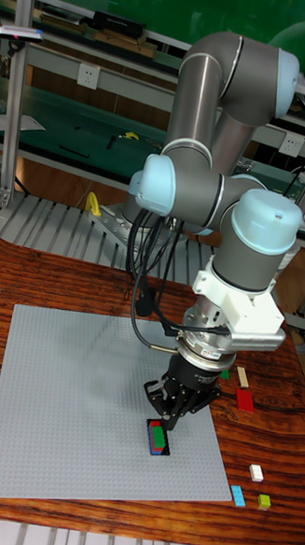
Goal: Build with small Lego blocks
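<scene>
A UR5 arm reaches down over a grey baseplate (80, 400) lying on a wooden tabletop (40, 276), its black tool (170, 415) poised right above a small stack of Lego blocks (158, 438) near the baseplate's front right corner. The stack shows a green block on top, with red and blue below it. The fingers point down at the stack's rear end; whether they touch it, or how far apart they stand, cannot be told from this angle. Black cables (146, 253) loop down the arm's left side to the wrist. Six loose blocks lie on the bare wood off the baseplate's right edge: a small green one (226, 374), a cream one (243, 377), a red one (246, 400), a white one (256, 472), a blue one (239, 496) and a yellow-green one (265, 502), the last three close to the tabletop's front edge. None sits between tool and stack.
</scene>
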Motion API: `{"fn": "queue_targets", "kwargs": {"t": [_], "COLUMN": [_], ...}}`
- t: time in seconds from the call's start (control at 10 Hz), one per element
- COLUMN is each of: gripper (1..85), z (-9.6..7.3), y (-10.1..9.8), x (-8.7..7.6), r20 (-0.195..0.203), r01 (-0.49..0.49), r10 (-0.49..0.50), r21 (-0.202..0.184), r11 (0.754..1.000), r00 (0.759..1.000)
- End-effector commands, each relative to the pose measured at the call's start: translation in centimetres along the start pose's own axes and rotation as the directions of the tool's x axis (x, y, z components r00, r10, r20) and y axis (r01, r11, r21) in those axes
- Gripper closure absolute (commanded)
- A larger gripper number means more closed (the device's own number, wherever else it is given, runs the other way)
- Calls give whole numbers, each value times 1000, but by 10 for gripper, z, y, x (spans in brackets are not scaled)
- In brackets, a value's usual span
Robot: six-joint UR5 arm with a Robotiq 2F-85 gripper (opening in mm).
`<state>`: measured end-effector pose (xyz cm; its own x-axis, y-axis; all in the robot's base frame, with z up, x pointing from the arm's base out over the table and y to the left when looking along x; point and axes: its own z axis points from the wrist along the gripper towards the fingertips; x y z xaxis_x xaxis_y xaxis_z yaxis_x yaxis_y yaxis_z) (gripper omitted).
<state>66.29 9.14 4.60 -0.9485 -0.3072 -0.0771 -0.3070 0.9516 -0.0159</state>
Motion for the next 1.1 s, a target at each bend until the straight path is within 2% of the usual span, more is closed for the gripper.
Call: {"fn": "queue_targets", "kwargs": {"t": [0.0,0.1,0.3,0.6,1.0], "gripper": [843,843,843,843,843], "z": [-2,-2,-2,-1,10], "y": [0,0,-5,-7,-8], "x": [-7,-10,-8,-9,-15], "r20": [27,37,31,29,34], "r01": [-43,-46,-34,-27,-25], "r10": [43,47,34,27,25], "r21": [-11,-13,8,1,-1], "r11": [999,999,999,1000,1000], "r00": [999,998,999,999,999]}}
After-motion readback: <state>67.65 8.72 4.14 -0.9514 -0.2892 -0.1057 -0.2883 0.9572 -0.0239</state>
